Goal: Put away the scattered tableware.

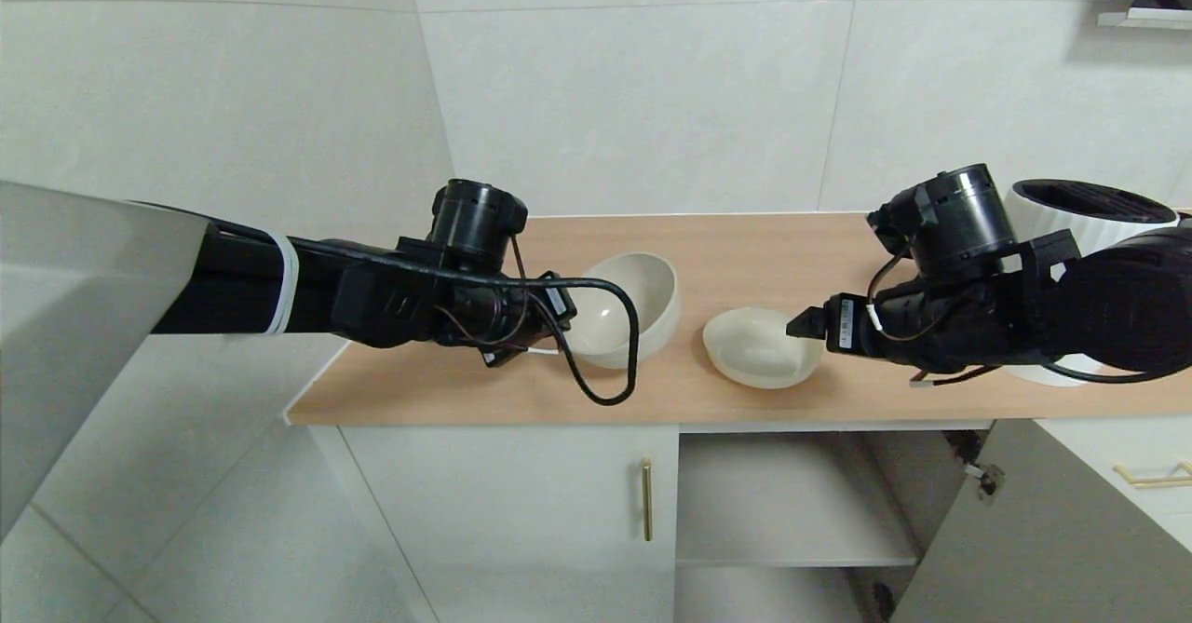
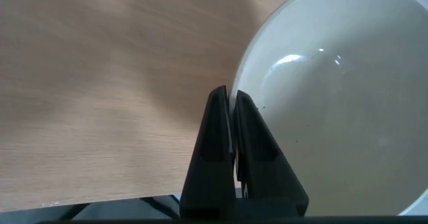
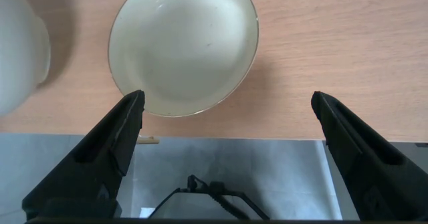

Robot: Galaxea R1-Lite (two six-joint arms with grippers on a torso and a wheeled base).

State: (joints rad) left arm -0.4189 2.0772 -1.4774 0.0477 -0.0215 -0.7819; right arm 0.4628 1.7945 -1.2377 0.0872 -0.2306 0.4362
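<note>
Black left gripper [image 2: 231, 97] was clamped on the rim of the deep bowl [image 1: 629, 302], which leaned on the wooden counter [image 1: 745, 250], mouth toward that arm; being round, it showed no long axis. Right gripper [image 3: 227, 100] hung spread wide above the shallow bowl [image 3: 184, 47], mouth up near the counter's front edge. Grasping appeared done on the left only; the next move called for the right gripper to close on the shallow bowl's rim.

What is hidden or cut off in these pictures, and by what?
Container: head view, mostly hidden by the right arm.
Big bowl: left wrist view, cut by the edges.
Cupboard: head view, lower shelf cut by the bottom edge.
</note>
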